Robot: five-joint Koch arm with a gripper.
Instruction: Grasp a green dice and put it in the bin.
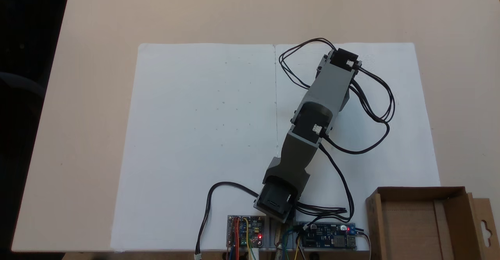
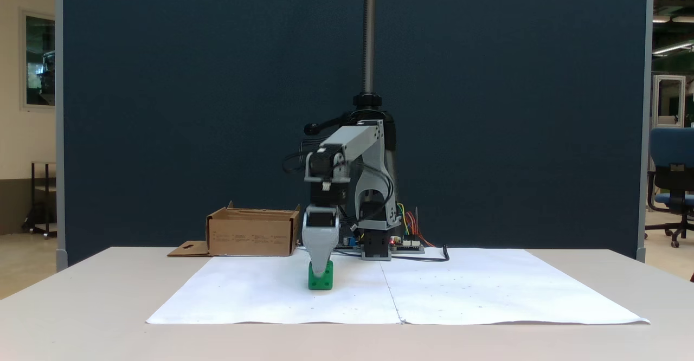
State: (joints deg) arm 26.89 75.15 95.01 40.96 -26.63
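The green dice [image 2: 321, 279] rests on the white paper [image 2: 260, 290], a little left of the seam between the two sheets. My gripper [image 2: 321, 268] points straight down onto it. One grey finger [image 2: 320, 244] covers the dice's upper front face, and any other finger is hidden behind it. The bin [image 2: 252, 234] is a low brown cardboard box standing further back and left of the arm. From above, the bin [image 1: 374, 221] sits at the lower right by the arm's base, and the arm [image 1: 312, 111] stretches out over the right sheet.
Two circuit boards [image 1: 246, 232] with lit red LEDs and coloured wires sit at the arm's base. Black cables [image 1: 375, 107] loop out to the right of the arm. A metal post [image 2: 369, 36] rises behind the base. Bare paper [image 1: 203, 135] spreads left of the arm.
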